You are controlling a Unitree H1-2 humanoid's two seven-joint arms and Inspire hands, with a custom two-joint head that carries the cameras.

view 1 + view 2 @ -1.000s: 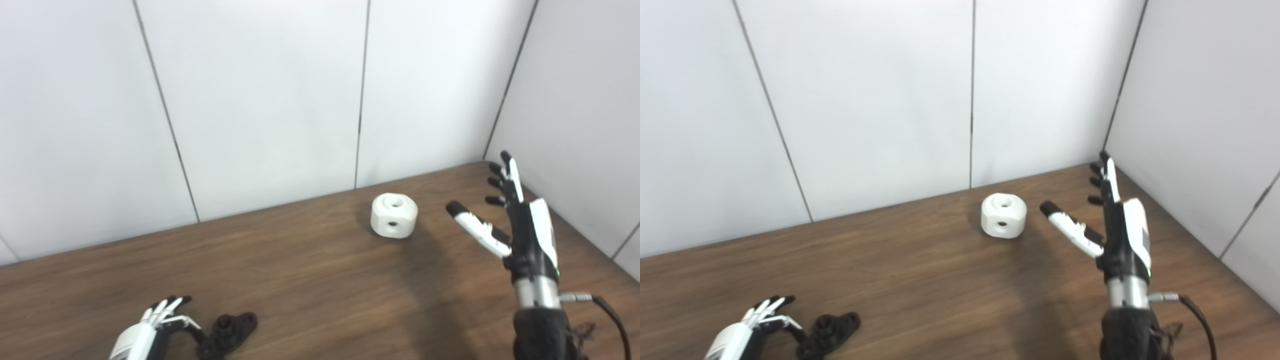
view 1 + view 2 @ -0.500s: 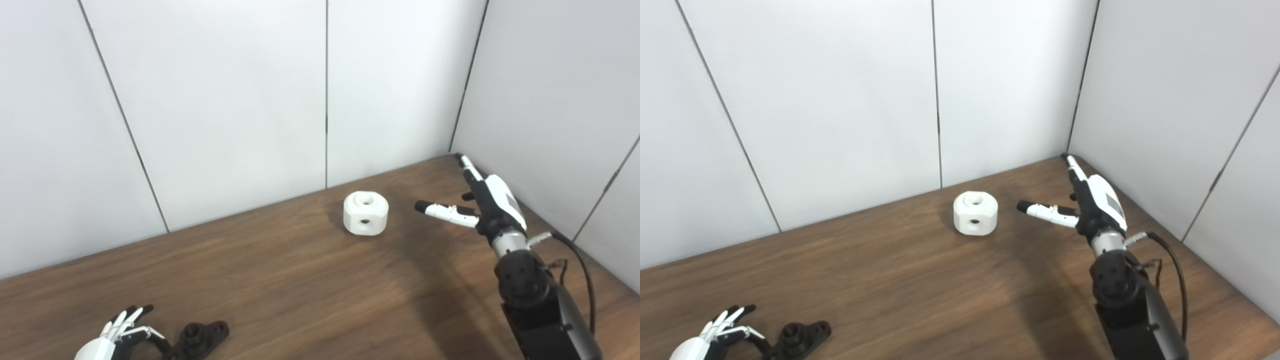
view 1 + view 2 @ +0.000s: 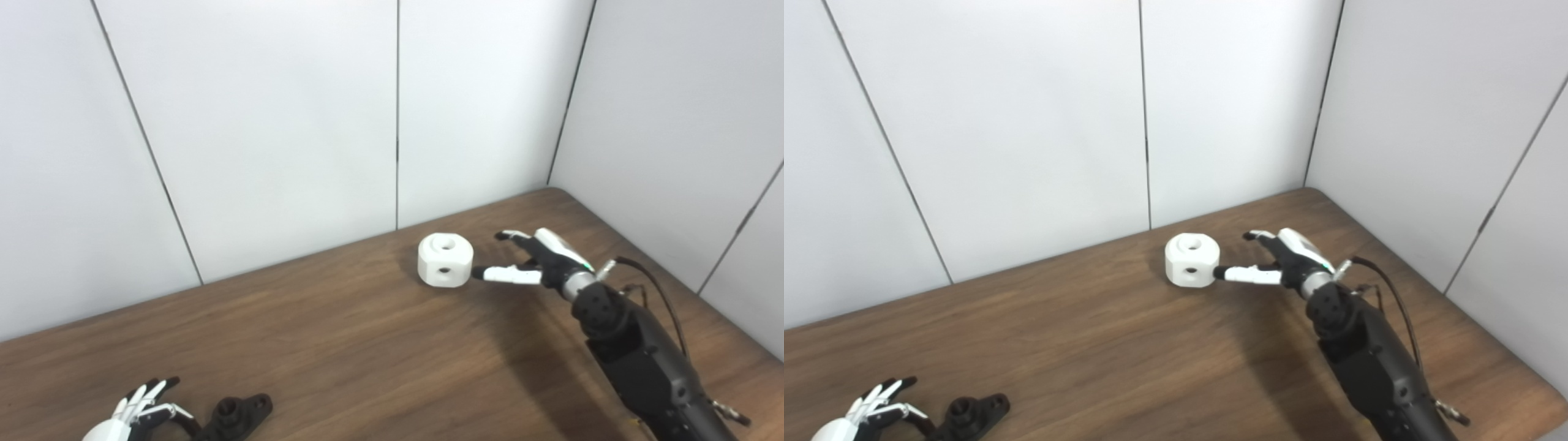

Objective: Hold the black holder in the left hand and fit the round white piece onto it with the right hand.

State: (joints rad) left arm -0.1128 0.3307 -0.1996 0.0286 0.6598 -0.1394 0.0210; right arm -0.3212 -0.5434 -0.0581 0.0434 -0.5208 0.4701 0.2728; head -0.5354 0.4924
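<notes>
The right hand (image 3: 1283,260), fingers spread, reaches beside the round white piece (image 3: 1192,260); its thumb tip looks touching in both eye views. The left hand (image 3: 138,411) lies open by the black holder (image 3: 236,416).

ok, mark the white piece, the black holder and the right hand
round white piece (image 3: 444,261), left eye view, front wall.
black holder (image 3: 236,416), left eye view, raised round boss.
right hand (image 3: 1289,260), right eye view, back of hand.

A round white piece (image 3: 1192,268) sits on a wooden bench (image 3: 1102,343). Just right of it, the right hand (image 3: 1283,263) is spread, thumb tip at its side. Far to its lower left, the left hand (image 3: 863,416), fingers apart, lies beside a black holder (image 3: 971,416).
</notes>
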